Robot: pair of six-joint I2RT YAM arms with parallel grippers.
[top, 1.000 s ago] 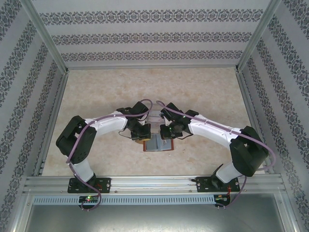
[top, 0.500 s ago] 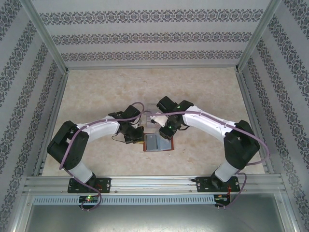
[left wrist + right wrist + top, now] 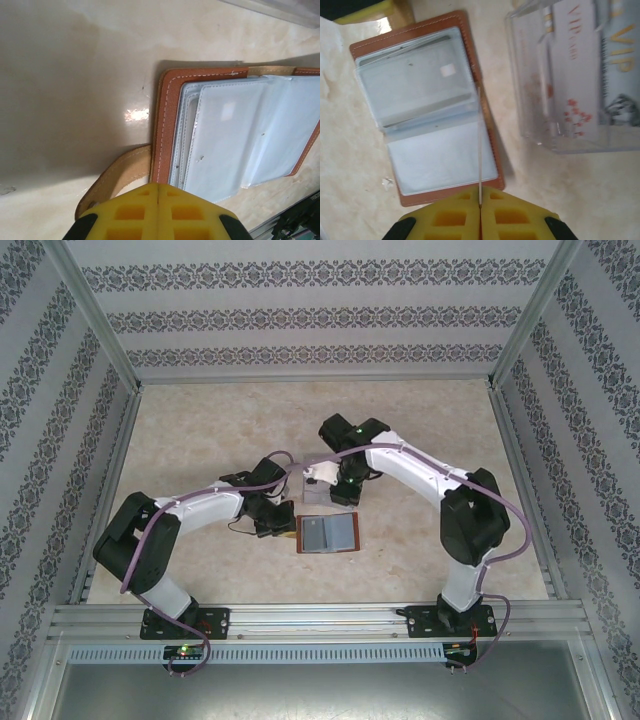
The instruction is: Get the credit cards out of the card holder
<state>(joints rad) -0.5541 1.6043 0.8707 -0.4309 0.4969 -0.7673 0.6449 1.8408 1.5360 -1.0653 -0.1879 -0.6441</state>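
The card holder (image 3: 326, 534) lies open on the table, brown leather (image 3: 167, 125) framing grey-blue clear pockets (image 3: 430, 120). Its strap tab (image 3: 117, 172) curls out beside the rim. My left gripper (image 3: 158, 186) is shut with nothing between its fingers, its tips over the card holder's edge next to the strap, also the left gripper (image 3: 281, 524). My right gripper (image 3: 480, 194) is shut on one thin credit card (image 3: 479, 145), seen edge-on above the card holder's right side. In the top view the right gripper (image 3: 335, 481) hangs just behind the card holder.
A clear plastic tray (image 3: 535, 115) stands behind the card holder and holds pale lilac VIP cards (image 3: 577, 65); the tray (image 3: 312, 487) sits between the two arms. Patterned walls enclose the table, with open tabletop at the back and both sides.
My right gripper has pulled back from the card holder toward the tray, carrying the card. The left arm has shifted slightly left and stays at the card holder's left edge.
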